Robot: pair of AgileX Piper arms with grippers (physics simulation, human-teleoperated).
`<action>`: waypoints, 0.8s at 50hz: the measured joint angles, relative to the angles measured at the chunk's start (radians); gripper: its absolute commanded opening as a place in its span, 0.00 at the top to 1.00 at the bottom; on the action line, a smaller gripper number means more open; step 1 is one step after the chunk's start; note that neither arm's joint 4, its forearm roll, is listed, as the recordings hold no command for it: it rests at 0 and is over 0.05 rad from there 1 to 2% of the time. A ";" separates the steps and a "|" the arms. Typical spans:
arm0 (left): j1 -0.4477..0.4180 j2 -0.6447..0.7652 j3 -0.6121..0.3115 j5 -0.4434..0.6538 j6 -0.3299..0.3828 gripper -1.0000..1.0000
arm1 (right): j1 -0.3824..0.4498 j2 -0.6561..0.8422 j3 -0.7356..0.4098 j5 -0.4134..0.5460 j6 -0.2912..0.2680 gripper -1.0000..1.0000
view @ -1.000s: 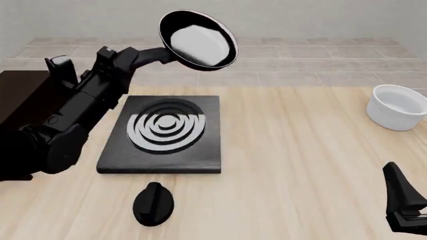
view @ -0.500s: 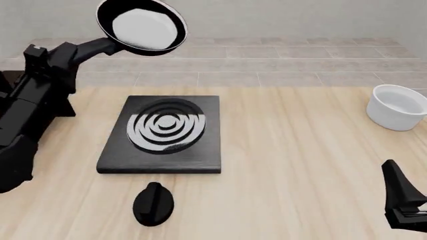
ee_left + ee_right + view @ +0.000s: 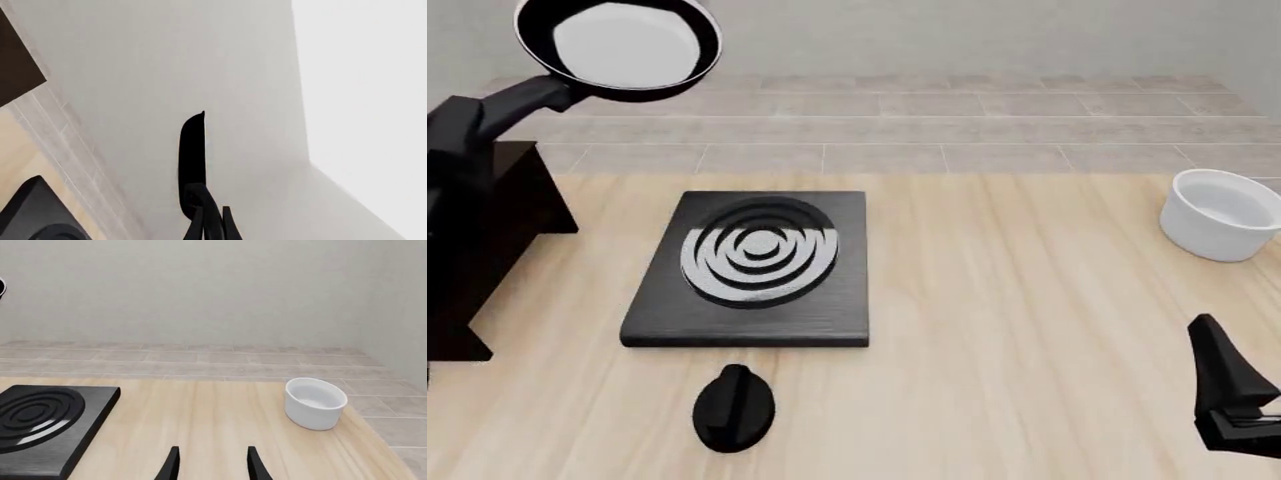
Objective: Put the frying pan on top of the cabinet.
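**Black pan held high over the cabinet side of the table**

Black and glossy, the frying pan (image 3: 618, 48) hung in the air at the far left of the front view, tipped so that its pale-reflecting inside faced the camera, its long handle running down and left into the left arm. The left gripper (image 3: 210, 227) was closed on the handle: the left wrist view showed the pan edge-on, with the dark fingers pinched around the handle just below it. In the front view the gripper itself merged with the black arm and could not be picked out.

Below the pan, the dark cabinet (image 3: 527, 190) stood at the table's left edge, largely hidden behind the arm; a corner of it also showed in the left wrist view. The pan was well above it and touching nothing.

The step in hand looked like the carry, with the pan lifted and brought over toward the cabinet. By my reading, the next move called for levelling the pan, centring it over the flat top, lowering until it rested there, and only then opening the fingers; released while tilted, it could slide off.

The right gripper (image 3: 210, 465) sat low at the near right, its fingers apart and holding nothing. The stove slab (image 3: 754, 265), the black dial (image 3: 734, 407) and the white bowl (image 3: 1224, 213) lay on the wooden table (image 3: 1028, 330), well apart from the pan.
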 measured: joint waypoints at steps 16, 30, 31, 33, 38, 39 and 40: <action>0.094 -0.103 0.079 0.000 -0.069 1.00 | 0.002 0.017 -0.004 -0.012 -0.002 0.00; 0.176 -0.255 0.129 0.089 -0.121 1.00 | 0.005 0.024 -0.011 -0.011 -0.005 0.00; 0.182 -0.265 0.132 0.096 -0.124 1.00 | 0.005 0.024 -0.012 -0.010 -0.006 0.00; 0.192 -0.285 0.138 0.107 -0.130 1.00 | 0.006 0.024 -0.013 -0.008 -0.006 0.00; 0.218 -0.332 0.151 0.141 -0.143 1.00 | 0.007 0.023 -0.016 -0.003 -0.008 0.00; 0.223 -0.342 0.154 0.149 -0.145 1.00 | 0.007 0.022 -0.017 -0.002 -0.008 0.00; 0.228 -0.353 0.157 0.157 -0.149 1.00 | 0.007 0.021 -0.018 0.000 -0.008 0.00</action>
